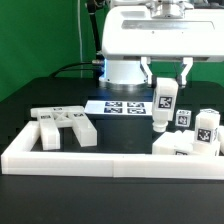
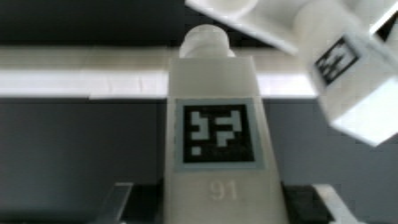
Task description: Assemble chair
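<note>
So the chair is all in bits right now, chunky white plastic parts with little black-and-white square tags on them. The one that matters is the post (image 1: 163, 103): long, squarish, with a rounded tip (image 2: 210, 45) at its lower end and a tag (image 2: 217, 131) on the face looking at the wrist camera. It hangs roughly upright toward the exterior view's right, low end held clear above the black surface (image 1: 120, 135).

Just beside it, further to the exterior view's right, are two upright tagged blocks (image 1: 206, 125) with a low slab (image 1: 185, 147) in front of them, all bunched close together. Well apart from that, over on the exterior view's left, a flat piece (image 1: 62, 124) with raised ridges lies on the surface.

The gripper (image 1: 166, 80) is pinching the post near its top end, one finger on each side, pointing down at a tilt. The white arm (image 1: 150, 35) comes down from above, nearly vertical over that spot.

Behind the post the marker board (image 1: 122, 105) lies flat. A low white border wall (image 1: 100, 160) runs along the front and up the exterior view's left side. Green backdrop (image 1: 40, 35) behind it all.
</note>
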Robot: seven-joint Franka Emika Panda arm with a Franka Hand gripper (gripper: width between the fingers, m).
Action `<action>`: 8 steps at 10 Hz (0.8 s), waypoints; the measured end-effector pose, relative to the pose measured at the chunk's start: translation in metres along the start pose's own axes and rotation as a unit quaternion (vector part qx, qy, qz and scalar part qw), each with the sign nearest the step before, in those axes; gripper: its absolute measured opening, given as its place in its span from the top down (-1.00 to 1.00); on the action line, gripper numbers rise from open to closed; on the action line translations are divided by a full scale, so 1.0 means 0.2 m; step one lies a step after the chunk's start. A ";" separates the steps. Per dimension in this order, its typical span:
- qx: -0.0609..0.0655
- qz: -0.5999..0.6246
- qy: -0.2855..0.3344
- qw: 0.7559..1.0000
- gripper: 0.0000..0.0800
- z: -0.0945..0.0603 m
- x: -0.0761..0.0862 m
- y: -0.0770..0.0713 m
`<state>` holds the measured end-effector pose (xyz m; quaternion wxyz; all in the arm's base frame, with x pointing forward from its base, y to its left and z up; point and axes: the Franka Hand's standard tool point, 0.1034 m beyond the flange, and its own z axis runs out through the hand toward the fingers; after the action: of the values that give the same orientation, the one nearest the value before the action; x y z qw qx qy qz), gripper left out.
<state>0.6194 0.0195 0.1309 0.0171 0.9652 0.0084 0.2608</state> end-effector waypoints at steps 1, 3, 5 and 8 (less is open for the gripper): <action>-0.005 -0.002 0.013 1.000 0.27 0.01 -0.02 0.00; -0.002 -0.004 0.007 1.000 0.27 0.01 -0.04 -0.03; 0.000 -0.006 0.005 1.000 0.27 0.02 -0.05 -0.05; 0.003 -0.009 0.002 1.000 0.27 0.02 -0.06 -0.07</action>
<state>0.6101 0.0335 0.1203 0.0166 0.9646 0.0179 0.2625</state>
